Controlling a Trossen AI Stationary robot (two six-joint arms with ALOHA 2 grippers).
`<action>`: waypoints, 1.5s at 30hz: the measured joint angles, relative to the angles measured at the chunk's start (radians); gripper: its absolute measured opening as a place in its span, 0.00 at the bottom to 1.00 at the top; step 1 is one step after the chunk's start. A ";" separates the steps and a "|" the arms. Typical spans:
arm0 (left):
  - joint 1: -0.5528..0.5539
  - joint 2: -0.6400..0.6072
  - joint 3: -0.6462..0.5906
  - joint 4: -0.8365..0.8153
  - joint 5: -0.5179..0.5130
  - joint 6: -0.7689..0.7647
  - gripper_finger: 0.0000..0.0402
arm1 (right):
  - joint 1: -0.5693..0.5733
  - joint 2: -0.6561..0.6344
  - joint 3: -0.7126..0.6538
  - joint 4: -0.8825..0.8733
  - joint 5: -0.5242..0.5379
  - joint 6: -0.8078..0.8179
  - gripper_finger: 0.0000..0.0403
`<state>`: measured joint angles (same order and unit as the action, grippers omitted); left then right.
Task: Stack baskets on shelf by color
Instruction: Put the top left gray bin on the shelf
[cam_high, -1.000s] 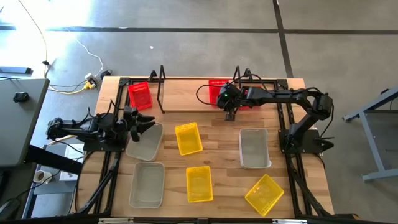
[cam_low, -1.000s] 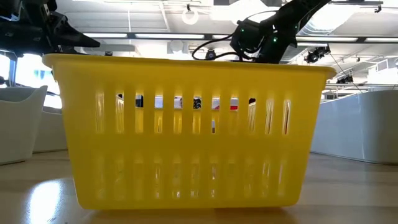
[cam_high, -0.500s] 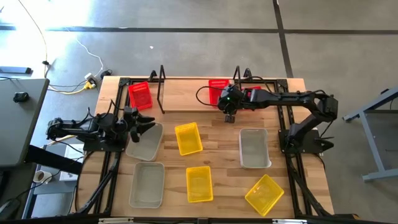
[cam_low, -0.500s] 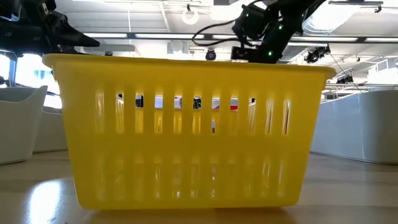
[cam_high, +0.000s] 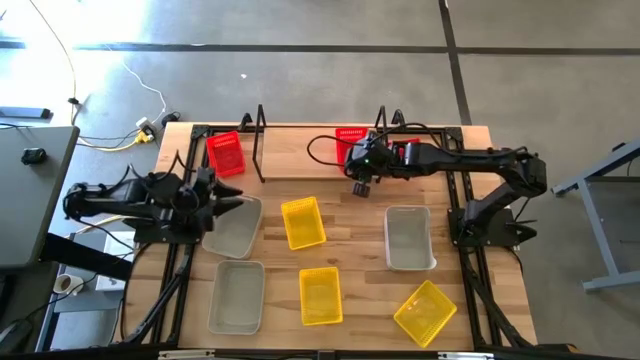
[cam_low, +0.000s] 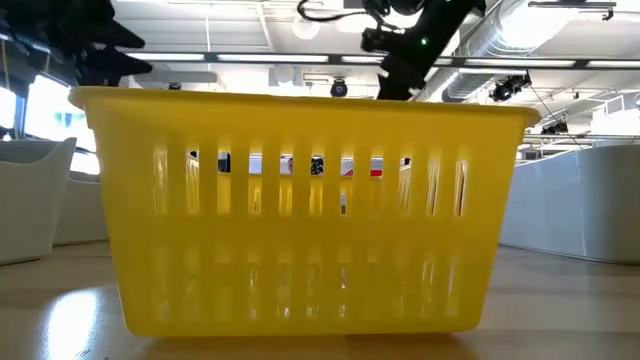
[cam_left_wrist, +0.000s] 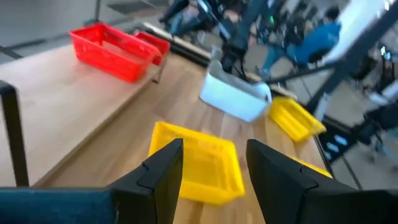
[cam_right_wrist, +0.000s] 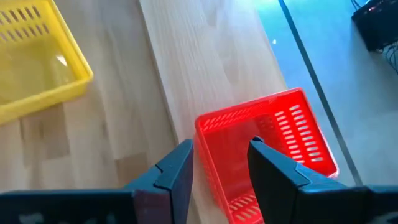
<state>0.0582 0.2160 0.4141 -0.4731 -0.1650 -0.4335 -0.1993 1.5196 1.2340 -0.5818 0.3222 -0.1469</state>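
- Shelf (cam_high: 300, 150): black rod rack over a light board, along the table's (cam_high: 365, 245) far edge.
- Red baskets: one (cam_high: 226, 153) at the shelf's left end; another (cam_high: 349, 143) at the right part, a third (cam_high: 406, 149) just beside it, partly hidden by the arm.
- Yellow baskets: three on the table, mid-table (cam_high: 303, 222), near centre (cam_high: 320, 295), near right (cam_high: 425, 312).
- Grey-white baskets: left (cam_high: 234, 226), near left (cam_high: 237, 297), right (cam_high: 408, 238).
- Right gripper (cam_high: 361, 186): just off the shelf's front edge, by the right red basket; fingers (cam_right_wrist: 174, 171) apart, holding nothing.
- Left gripper (cam_high: 232, 203): over the left grey-white basket's edge; fingers (cam_left_wrist: 163, 168) spread, empty.
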 joint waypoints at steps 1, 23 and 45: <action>0.000 0.027 0.029 -0.019 0.012 0.000 0.42 | 0.005 0.000 0.013 -0.014 0.001 0.013 0.34; -0.045 0.533 0.485 -0.714 0.307 0.152 0.42 | 0.106 0.001 0.162 -0.100 0.004 0.175 0.34; -0.407 0.835 0.485 -0.887 0.288 0.043 0.42 | 0.110 0.001 0.162 -0.118 -0.039 0.168 0.34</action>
<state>-0.3491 1.0509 0.8989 -1.3602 0.1230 -0.3908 -0.0895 1.5208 1.3956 -0.6996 0.2837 0.0212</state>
